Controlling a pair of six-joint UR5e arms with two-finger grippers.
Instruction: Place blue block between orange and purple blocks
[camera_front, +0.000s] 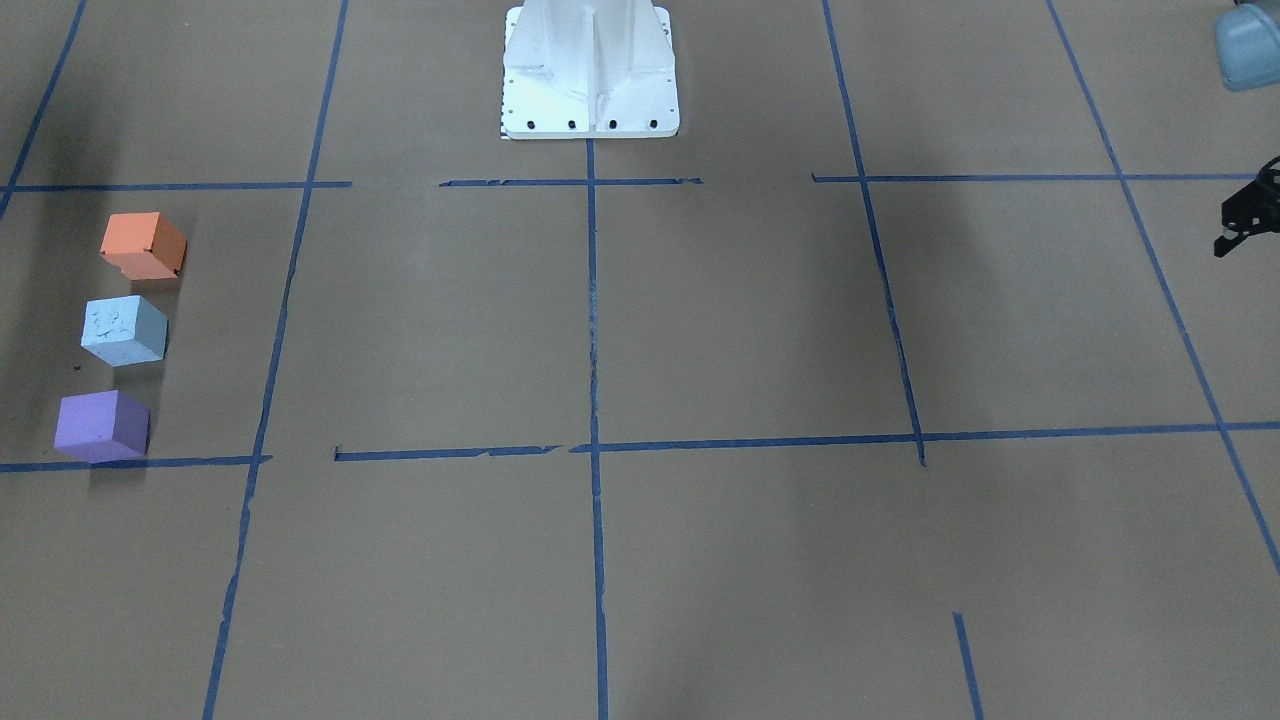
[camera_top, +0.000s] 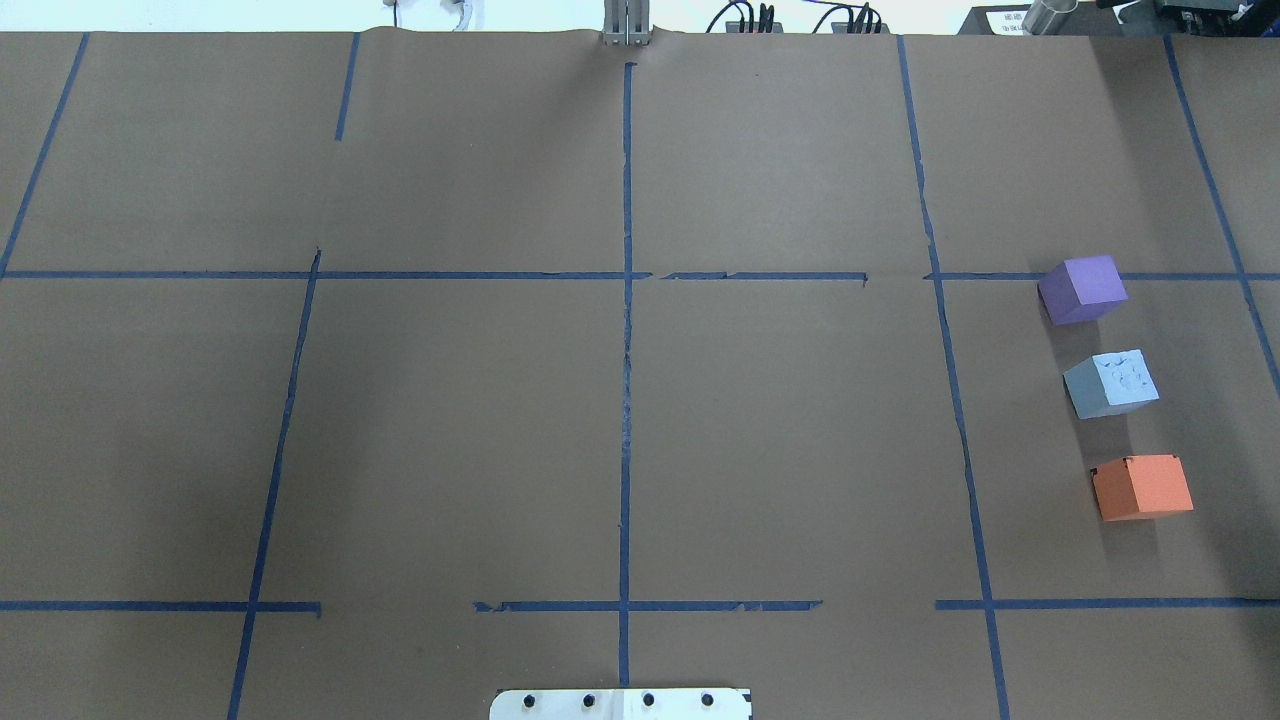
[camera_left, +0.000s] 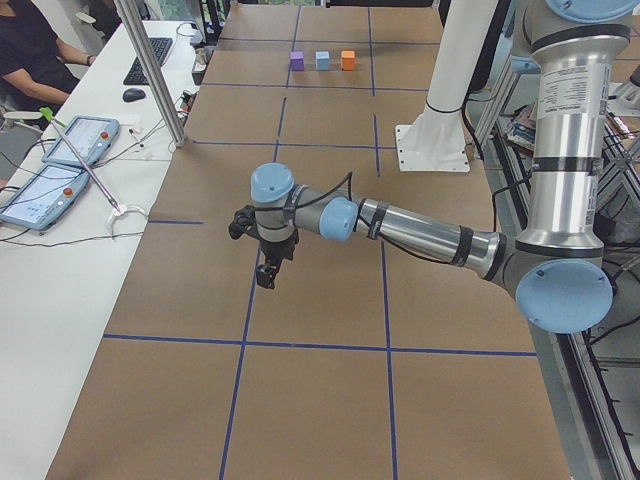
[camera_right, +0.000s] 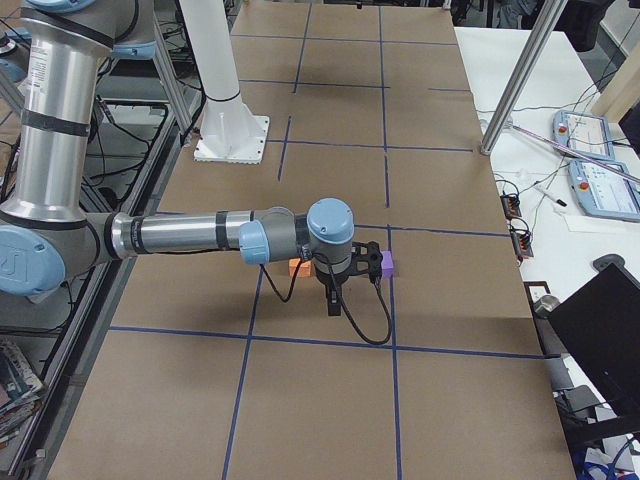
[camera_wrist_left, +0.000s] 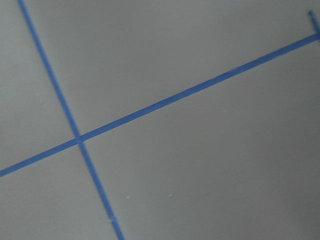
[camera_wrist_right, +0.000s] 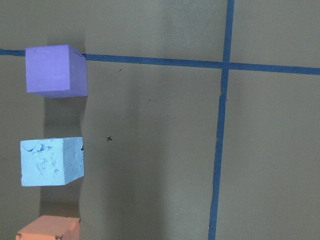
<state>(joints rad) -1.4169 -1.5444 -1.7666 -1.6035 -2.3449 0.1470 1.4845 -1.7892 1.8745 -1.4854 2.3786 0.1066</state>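
The blue block (camera_top: 1110, 383) sits free between orange (camera_top: 1142, 487) and purple (camera_top: 1082, 289), so the placement looks done; the jaws of the left gripper (camera_left: 266, 272) and the right gripper (camera_right: 333, 300) are parted.

- We're over a wide table (camera_top: 780, 450) wrapped in brown paper, evenly lit from above.
- Blue tape lines (camera_top: 626, 400) cut it into big squares, and some strips are broken.
- Alongside we spot a white desk (camera_left: 60, 290) carrying two control tablets (camera_left: 80, 140) and a mouse (camera_left: 133, 94).
- A metal post (camera_left: 168, 105) rises at its edge.
- Soft shadows cross the paper.
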